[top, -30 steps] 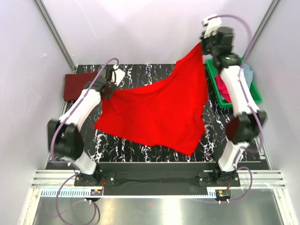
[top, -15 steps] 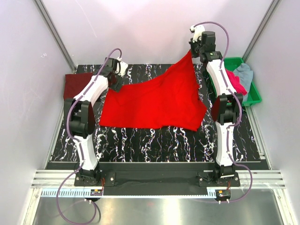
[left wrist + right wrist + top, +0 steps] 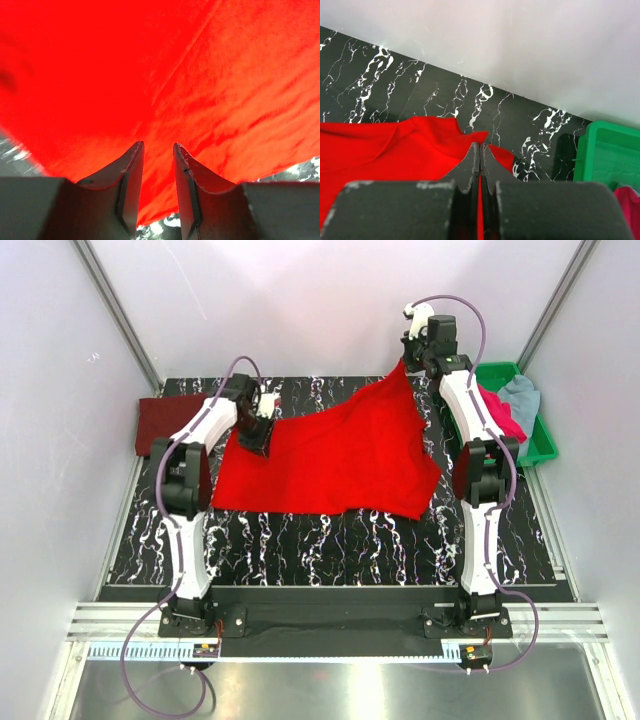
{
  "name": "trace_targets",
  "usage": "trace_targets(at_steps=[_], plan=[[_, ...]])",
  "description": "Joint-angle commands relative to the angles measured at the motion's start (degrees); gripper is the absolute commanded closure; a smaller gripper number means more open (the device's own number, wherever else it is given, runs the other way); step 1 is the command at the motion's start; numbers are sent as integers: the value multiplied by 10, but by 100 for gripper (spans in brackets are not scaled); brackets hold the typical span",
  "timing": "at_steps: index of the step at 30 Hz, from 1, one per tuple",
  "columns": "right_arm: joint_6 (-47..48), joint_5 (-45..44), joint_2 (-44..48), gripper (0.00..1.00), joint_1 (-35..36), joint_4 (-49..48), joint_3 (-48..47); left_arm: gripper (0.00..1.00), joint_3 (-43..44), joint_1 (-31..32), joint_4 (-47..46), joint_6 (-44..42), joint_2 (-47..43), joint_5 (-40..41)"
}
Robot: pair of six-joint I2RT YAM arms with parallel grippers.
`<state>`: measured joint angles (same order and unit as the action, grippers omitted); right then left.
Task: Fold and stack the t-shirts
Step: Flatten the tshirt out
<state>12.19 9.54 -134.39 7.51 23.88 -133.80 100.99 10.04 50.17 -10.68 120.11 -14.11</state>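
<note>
The bright red t-shirt (image 3: 330, 455) lies spread across the middle of the black marbled table. Its far right corner is lifted. My right gripper (image 3: 406, 364) is shut on that corner at the back of the table; in the right wrist view (image 3: 480, 145) red cloth shows between the closed fingers. My left gripper (image 3: 257, 435) is open over the shirt's left edge. In the left wrist view (image 3: 157, 145) the fingers stand apart just above the red cloth (image 3: 210, 80). A dark maroon t-shirt (image 3: 160, 423) lies folded at the far left.
A green tray (image 3: 540, 445) stands at the right edge, holding the magenta-pink t-shirt (image 3: 502, 416) and the pale grey-blue t-shirt (image 3: 522, 395). The tray also shows in the right wrist view (image 3: 610, 150). White walls close in the back and sides.
The red shirt has dropped from hanging in the air to lying on the table. My right gripper came down towards the back, still gripping. My left gripper moved onto the shirt's left edge.
</note>
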Motion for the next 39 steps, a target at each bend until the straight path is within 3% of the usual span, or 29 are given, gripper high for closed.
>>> trace_targets(at_steps=[1,12,26,32,36,39], plan=[[-5,13,59,100,-2,-8,10,66,68,-13,34,41,47,-68],[-4,14,58,100,-3,-6,11,58,76,-35,22,69,58,-43],[-5,20,53,100,-2,-6,8,58,48,-48,14,71,65,-19],[-4,19,54,100,-2,-6,12,64,53,-48,14,71,72,-20],[-4,17,52,100,-3,-7,10,74,48,-48,13,71,72,-27],[-7,18,52,100,-2,-7,9,75,44,-48,13,72,71,-29]])
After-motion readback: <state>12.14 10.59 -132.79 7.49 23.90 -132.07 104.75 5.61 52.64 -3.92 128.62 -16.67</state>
